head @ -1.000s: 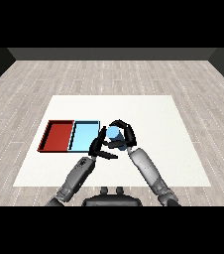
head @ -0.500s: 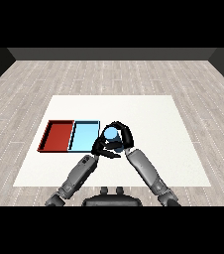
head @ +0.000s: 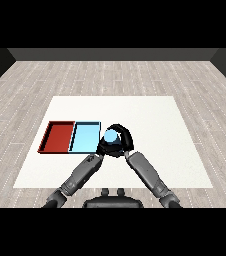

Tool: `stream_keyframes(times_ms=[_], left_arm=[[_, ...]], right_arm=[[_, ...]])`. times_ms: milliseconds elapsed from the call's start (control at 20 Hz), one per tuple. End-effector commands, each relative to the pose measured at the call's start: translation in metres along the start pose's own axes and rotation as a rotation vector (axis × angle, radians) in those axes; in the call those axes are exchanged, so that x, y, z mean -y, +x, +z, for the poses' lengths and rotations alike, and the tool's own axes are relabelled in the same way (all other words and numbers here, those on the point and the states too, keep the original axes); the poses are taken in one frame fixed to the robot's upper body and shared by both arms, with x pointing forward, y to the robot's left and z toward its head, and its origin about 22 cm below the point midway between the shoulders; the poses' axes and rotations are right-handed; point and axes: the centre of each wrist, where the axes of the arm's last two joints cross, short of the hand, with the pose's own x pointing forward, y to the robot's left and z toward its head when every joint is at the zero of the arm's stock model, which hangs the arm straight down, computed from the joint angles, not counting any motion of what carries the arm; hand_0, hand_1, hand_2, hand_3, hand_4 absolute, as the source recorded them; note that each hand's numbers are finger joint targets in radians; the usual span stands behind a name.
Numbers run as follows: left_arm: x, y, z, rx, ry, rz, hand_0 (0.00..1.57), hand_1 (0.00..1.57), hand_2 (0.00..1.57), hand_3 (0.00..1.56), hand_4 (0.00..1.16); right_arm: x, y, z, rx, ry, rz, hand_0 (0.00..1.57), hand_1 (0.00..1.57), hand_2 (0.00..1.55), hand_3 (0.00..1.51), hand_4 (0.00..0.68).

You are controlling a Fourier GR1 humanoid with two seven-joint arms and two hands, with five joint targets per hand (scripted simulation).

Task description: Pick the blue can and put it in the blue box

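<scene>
The blue can (head: 110, 135) is held above the table, just right of the light blue tray (head: 85, 138). My right hand (head: 124, 142) is shut on the can, its fingers curled over the top and right side. The can's light blue top shows; its lower part is hidden by the hand. My left hand (head: 103, 149) lies low beside the tray's right edge, just under the can, with its fingers curled around it. Both forearms meet near the can.
A red tray (head: 58, 136) lies against the left side of the light blue tray. Both trays sit on the left half of the white table (head: 155, 125), whose front edge runs close below my forearms.
My right hand has carried the blue can leftward, closer to the light blue tray's right edge. The left hand has moved right, its fingers closing in, and now sits under the can.
</scene>
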Motion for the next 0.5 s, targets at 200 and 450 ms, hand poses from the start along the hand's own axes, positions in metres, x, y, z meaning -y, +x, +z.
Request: stream_keyframes(times_ms=[200,450], left_arm=[[0.011,0.011,-0.012,0.001,0.112,0.112,0.86,0.86,0.94,0.77,0.57],[0.007,-0.021,0.009,0.007,0.138,0.143,1.57,1.57,1.57,1.48,0.84]], right_arm=[[-0.001,0.002,0.008,0.018,-0.028,-0.113,1.45,1.45,1.45,1.39,0.614],[-0.006,0.008,-0.008,0.007,-0.012,-0.117,1.46,1.46,1.44,1.40,0.631]])
